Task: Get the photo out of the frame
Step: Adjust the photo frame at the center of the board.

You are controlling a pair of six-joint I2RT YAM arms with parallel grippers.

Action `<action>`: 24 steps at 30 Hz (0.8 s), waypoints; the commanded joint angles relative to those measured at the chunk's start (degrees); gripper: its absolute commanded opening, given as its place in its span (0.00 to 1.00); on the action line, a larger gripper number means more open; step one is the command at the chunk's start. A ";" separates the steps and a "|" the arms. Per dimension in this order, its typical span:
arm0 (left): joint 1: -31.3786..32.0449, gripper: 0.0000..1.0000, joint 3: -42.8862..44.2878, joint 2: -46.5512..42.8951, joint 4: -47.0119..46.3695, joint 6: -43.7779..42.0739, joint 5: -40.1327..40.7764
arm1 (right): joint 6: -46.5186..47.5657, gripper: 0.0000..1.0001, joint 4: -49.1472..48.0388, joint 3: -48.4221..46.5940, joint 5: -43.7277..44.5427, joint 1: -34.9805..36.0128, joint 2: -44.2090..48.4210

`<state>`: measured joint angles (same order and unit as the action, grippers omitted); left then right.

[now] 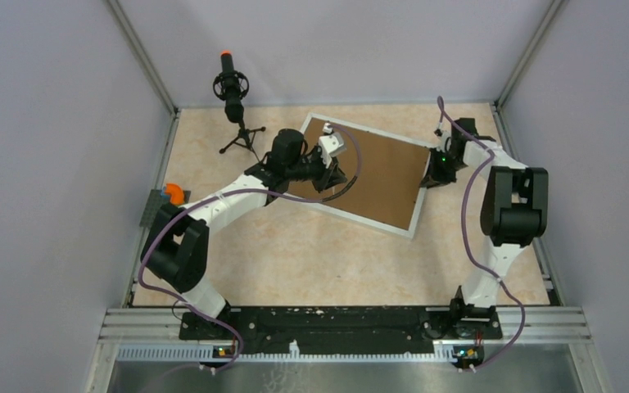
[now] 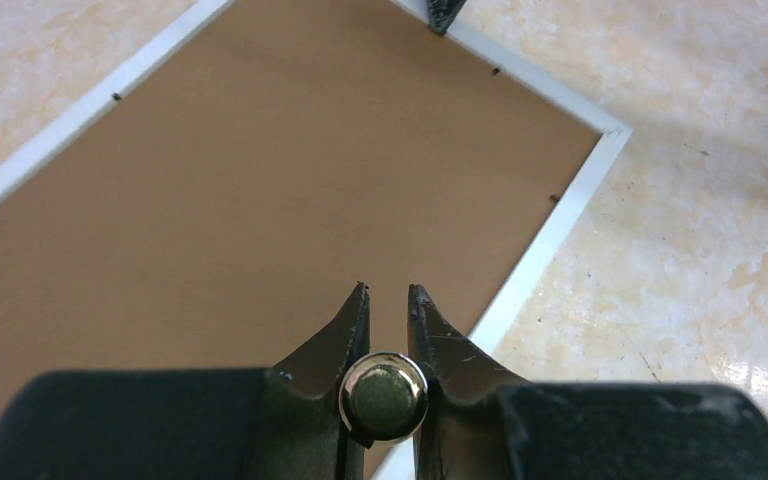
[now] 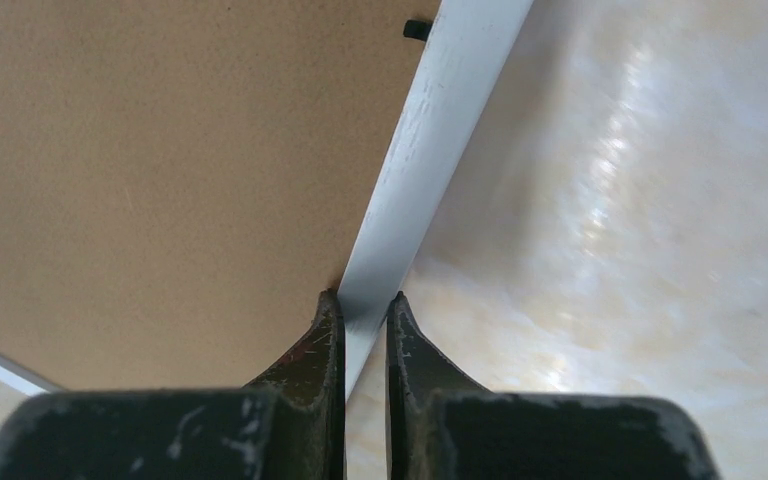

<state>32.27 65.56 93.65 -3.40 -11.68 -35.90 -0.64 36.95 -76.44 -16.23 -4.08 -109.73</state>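
The frame (image 1: 416, 214) lies face down at the back middle of the table, its brown backing board (image 1: 377, 172) facing up. The photo is hidden under the board. My left gripper (image 1: 333, 176) hovers over the board's left part; in the left wrist view it (image 2: 389, 292) is shut on a small round shiny metal knob (image 2: 385, 397), the fingertips a little apart. My right gripper (image 1: 430, 176) is at the frame's right edge. The right wrist view shows it (image 3: 362, 298) shut on the white border (image 3: 440, 130) beside the board (image 3: 160, 170).
A black microphone on a small tripod (image 1: 232, 94) stands at the back left. An orange and blue object (image 1: 172, 194) sits at the table's left edge. Grey walls enclose the table on three sides.
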 commanded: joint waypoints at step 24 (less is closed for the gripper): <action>-1.84 0.00 4.32 2.57 -12.06 19.29 -7.97 | 8.98 0.62 -7.61 12.04 -17.27 9.17 25.43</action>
<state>31.11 66.54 96.20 -9.50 0.73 -39.40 2.04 41.45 -63.77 -33.12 4.34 -99.22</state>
